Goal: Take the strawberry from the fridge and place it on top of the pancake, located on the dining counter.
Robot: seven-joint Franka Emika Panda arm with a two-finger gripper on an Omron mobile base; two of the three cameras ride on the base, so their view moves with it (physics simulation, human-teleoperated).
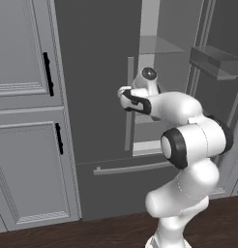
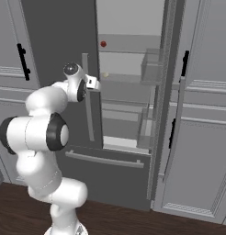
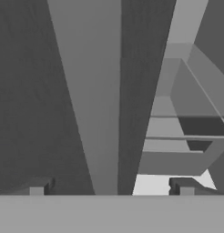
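Observation:
The dark grey fridge (image 1: 96, 72) (image 2: 59, 36) stands with its left door shut and its right door swung open on pale shelves. A tiny red strawberry (image 2: 103, 44) sits on an upper shelf, with a small pale yellowish item (image 2: 104, 74) one shelf lower. My gripper (image 3: 111, 189) (image 2: 96, 84) is open at the left door's long bar handle (image 3: 93, 91) (image 1: 129, 111). In the hand view that handle runs up between the two widely spread fingertips (image 3: 36, 189). The strawberry lies above and to the right of the hand. The pancake and the dining counter are out of view.
Light grey panelled cabinets with black handles flank the fridge (image 1: 24, 97) (image 2: 202, 114). The open right door carries bins (image 1: 215, 63) (image 2: 154, 69). Below are the bottom drawer with its bar handle (image 1: 130, 168) (image 2: 103, 160) and a dark wood floor (image 2: 133, 220).

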